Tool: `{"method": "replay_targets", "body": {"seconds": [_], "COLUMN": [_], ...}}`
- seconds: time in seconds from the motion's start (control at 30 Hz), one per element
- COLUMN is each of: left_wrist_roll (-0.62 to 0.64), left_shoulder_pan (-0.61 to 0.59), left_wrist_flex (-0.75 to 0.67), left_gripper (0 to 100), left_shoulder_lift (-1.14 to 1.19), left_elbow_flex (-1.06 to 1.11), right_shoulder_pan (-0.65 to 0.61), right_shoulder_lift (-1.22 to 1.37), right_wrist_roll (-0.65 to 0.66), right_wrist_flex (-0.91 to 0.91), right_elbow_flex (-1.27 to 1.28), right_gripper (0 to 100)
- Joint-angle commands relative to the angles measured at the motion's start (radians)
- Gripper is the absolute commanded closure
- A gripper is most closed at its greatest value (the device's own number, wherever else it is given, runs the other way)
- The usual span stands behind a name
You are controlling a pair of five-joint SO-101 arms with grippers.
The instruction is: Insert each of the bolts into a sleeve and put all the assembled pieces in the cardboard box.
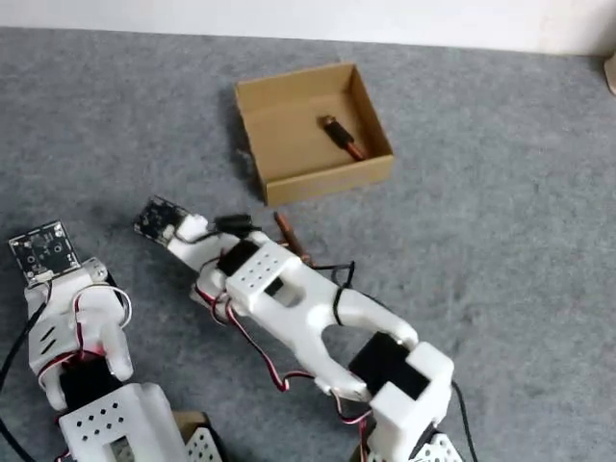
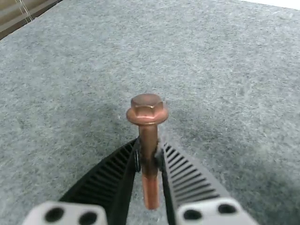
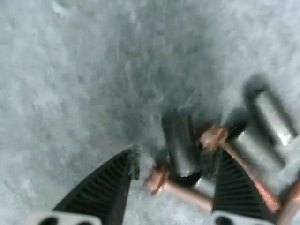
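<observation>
Left gripper: clamped on bolt shank, hex head beyond the tips.
Right gripper: spread wide, dark sleeve between jaws, loose bolts touching it.

Bright diffuse light; faint soft shadows around cardboard box

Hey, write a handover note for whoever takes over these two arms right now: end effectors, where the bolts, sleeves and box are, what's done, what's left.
Left end effector: shut on a copper bolt.
Right end effector: open, straddling a dark sleeve in the pile of loose bolts and sleeves.
Done: one assembled piece lies in the cardboard box.
Left: fit the held bolt and the loose ones into sleeves, then box them all.
</observation>
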Motion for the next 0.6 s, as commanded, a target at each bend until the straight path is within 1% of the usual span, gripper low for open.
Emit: {"method": "replay_targets", "body": {"seconds": [0.0, 0.13, 0.5, 0.57], "left_wrist_roll": [0.008, 0.008, 0.008, 0.008], "left_shoulder_pan": [-0.002, -0.004, -0.001, -0.001], "left_wrist_flex": [-0.048, -0.046, -0.044, -0.044], "left_gripper": [99, 99, 99, 99], "left_shoulder_lift": [-0.024, -0.024, -0.024, -0.024], "left_elbow_flex": [-0.016, -0.016, -0.016, -0.016], "right_shoulder_pan": [-0.002, -0.041, -0.047, -0.045], "right_shoulder_lift": [-0.004, 0.002, 0.059, 0.061], "right_wrist_roll": [-0.011, -0.011, -0.011, -0.011], "right_wrist_flex": [-0.005, -0.077, -0.093, -0.111], "right_elbow_flex": [0.028, 0.05, 0.056, 0.042], "right_gripper": [77.4, 77.4, 77.5, 79.8]}}
